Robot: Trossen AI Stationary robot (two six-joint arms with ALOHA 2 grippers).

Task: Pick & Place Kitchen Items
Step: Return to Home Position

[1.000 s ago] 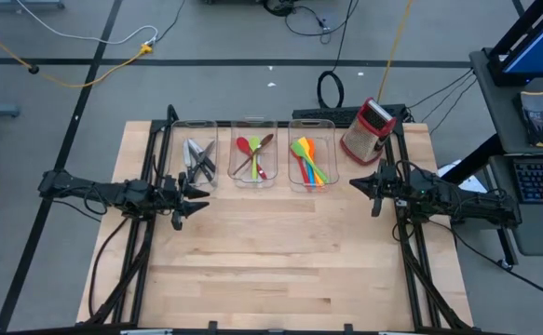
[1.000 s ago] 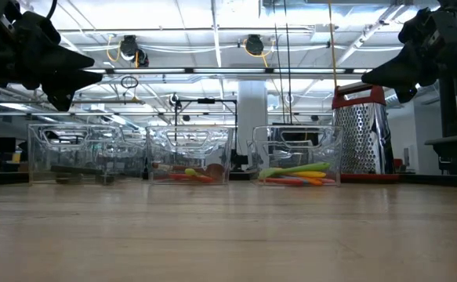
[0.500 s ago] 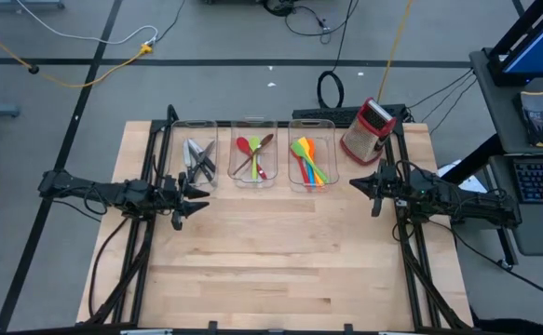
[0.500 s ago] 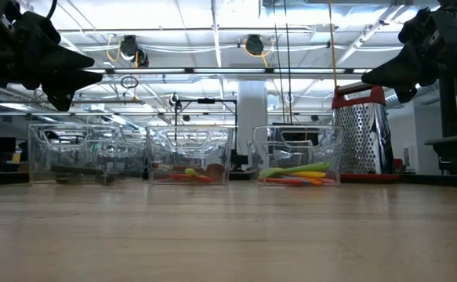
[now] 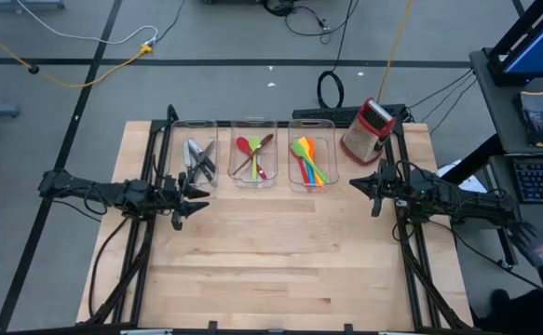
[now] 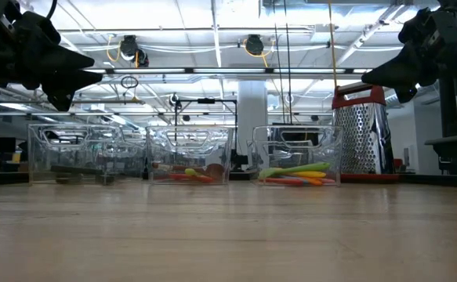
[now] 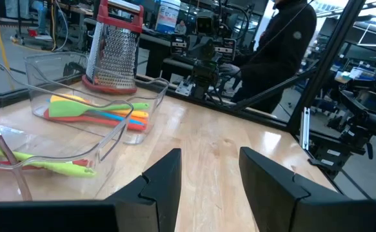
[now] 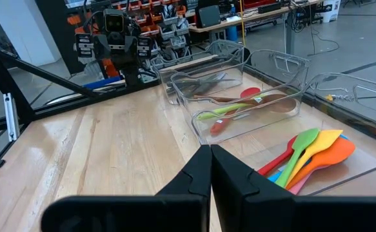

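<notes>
The kitchen items lie in three clear bins along the table's far side. Steel knives [image 5: 196,159] fill the left bin, red and green spoons [image 5: 252,156] the middle one, and green, yellow and orange spatulas [image 5: 310,162] the right one. My left gripper [image 5: 202,194] hovers open and level near the knife bin, nothing between its fingers [image 7: 210,158]. My right gripper [image 5: 355,182] hovers shut and level at the table's right side, in front of the grater [image 5: 367,130]. Its wrist view [image 8: 210,152] looks over the spatulas [image 8: 310,154].
The red-and-steel box grater [image 6: 361,129] stands upright at the far right corner. The wooden table top [image 5: 280,251] stretches between the arms and the near edge. A person in dark clothes [image 7: 284,45] stands beyond the table's right side, a hand [image 5: 536,244] near the right arm's base.
Both arms have kept still. A person's hand and dark sleeve have come into the high view beyond the table's near right corner.
</notes>
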